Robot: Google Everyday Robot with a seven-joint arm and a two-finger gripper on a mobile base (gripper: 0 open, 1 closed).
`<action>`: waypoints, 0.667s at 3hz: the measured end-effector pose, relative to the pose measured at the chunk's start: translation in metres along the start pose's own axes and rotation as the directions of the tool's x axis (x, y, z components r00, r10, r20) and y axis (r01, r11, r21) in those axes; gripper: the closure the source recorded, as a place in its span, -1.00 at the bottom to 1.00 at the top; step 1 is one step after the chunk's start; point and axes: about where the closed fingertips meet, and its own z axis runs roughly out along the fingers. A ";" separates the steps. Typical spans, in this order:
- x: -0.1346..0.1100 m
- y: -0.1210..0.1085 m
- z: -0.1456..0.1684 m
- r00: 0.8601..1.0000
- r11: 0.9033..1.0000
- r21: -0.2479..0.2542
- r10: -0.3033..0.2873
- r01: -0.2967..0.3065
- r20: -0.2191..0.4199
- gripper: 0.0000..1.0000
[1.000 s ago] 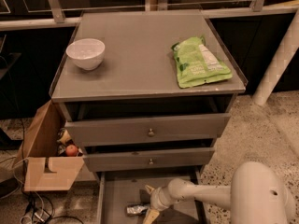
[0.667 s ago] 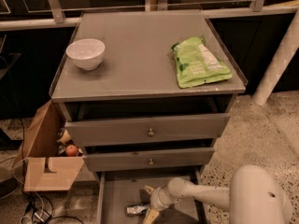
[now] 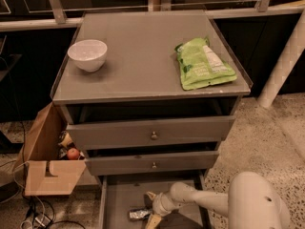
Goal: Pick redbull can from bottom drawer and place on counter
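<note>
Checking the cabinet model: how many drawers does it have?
3: the top drawer and middle drawer, both knobbed, under the counter; the bottom drawer pulled out below, with the end effector over its floor by the redbull can.

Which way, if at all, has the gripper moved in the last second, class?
No. The gripper stays in the bottom drawer, directly below the middle drawer's knob, beside the redbull can.

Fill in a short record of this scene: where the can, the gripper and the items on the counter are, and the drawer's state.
redbull can: lying on its side in the bottom drawer
bottom drawer: pulled out
gripper: inside that drawer, right beside the can, fingers open
counter: holds a white bowl and a green snack bag, set apart
</note>
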 end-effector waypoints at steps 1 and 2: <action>0.003 0.003 0.002 1.000 1.000 -0.003 0.005 -0.005 0.002 -1.00; 0.003 0.003 0.002 1.000 1.000 -0.003 0.005 -0.005 0.002 -0.67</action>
